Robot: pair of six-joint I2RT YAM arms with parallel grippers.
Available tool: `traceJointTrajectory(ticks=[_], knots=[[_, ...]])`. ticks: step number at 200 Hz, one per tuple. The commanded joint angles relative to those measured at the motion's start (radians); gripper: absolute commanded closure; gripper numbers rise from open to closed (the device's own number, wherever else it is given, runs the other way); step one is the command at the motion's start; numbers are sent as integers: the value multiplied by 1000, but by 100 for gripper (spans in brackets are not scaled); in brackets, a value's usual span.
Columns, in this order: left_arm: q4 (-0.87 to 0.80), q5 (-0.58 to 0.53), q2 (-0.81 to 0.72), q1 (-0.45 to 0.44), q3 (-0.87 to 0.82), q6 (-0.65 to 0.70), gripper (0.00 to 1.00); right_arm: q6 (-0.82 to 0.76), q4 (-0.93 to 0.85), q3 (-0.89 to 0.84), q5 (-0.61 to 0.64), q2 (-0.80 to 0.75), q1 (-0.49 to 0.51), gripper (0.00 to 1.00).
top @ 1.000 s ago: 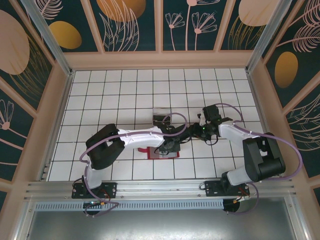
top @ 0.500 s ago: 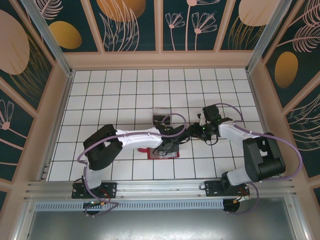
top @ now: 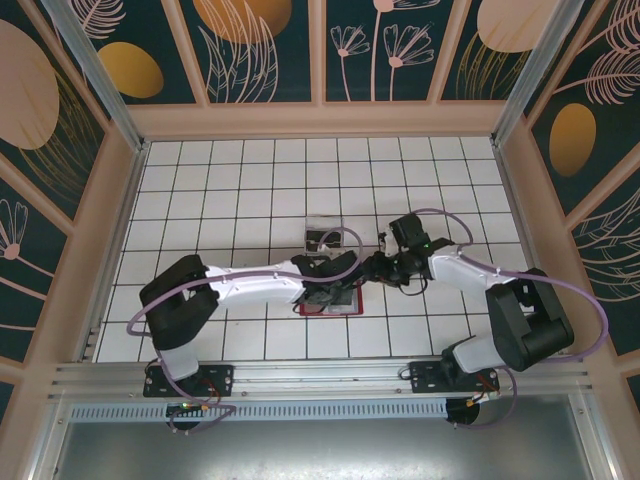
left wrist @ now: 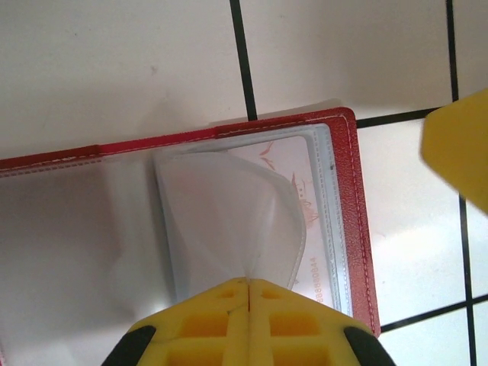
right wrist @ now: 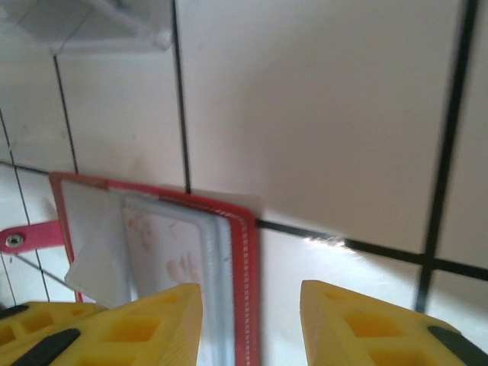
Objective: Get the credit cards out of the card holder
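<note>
The red card holder (left wrist: pixel 361 221) lies open on the white tiles, its clear sleeves facing up. My left gripper (left wrist: pixel 248 280) is shut on one clear sleeve (left wrist: pixel 229 213), which bulges up from the holder. Under the sleeves lies a pale credit card (left wrist: pixel 324 252) with pink print and numbers. My right gripper (right wrist: pixel 252 293) is open over the holder's right edge (right wrist: pixel 245 259), one finger above the sleeves and one above bare tile. The card (right wrist: pixel 171 244) and the holder's red tab (right wrist: pixel 30 236) show there too. From above, both grippers meet at the holder (top: pixel 345 303).
A clear plastic box (top: pixel 322 235) stands a tile beyond the holder, and its corner (right wrist: pixel 91 23) shows in the right wrist view. Wooden walls and a metal rail ring the white tiled table (top: pixel 220 180).
My left gripper has closed on the clear sleeve and has risen a little. My right gripper has moved left to the holder's right edge, its jaws a little narrower.
</note>
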Motion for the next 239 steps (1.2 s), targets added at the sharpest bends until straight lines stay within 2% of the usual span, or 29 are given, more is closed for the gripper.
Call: traceJointTrajectory(ticks=[1,60,133,153,170,196,239], knots=[[109,26,-58,1,-66,23,97,58,11,11,-32,-7,44,66],[406,134,-214,33,-301,-11,97,124,48,16,-54,30,123,82],[655,221,-267,79,-457,-70,95,171,96,16,-84,79,164,82],[620,202,-278,87,-468,-83,90,184,120,17,-90,102,178,82],[582,182,-301,90,-470,-87,75,192,130,31,-95,125,195,82],[461,126,-364,89,-454,-85,65,208,125,56,-77,129,219,82],[227,-33,-518,93,-420,-73,60,239,126,85,-57,143,255,82]])
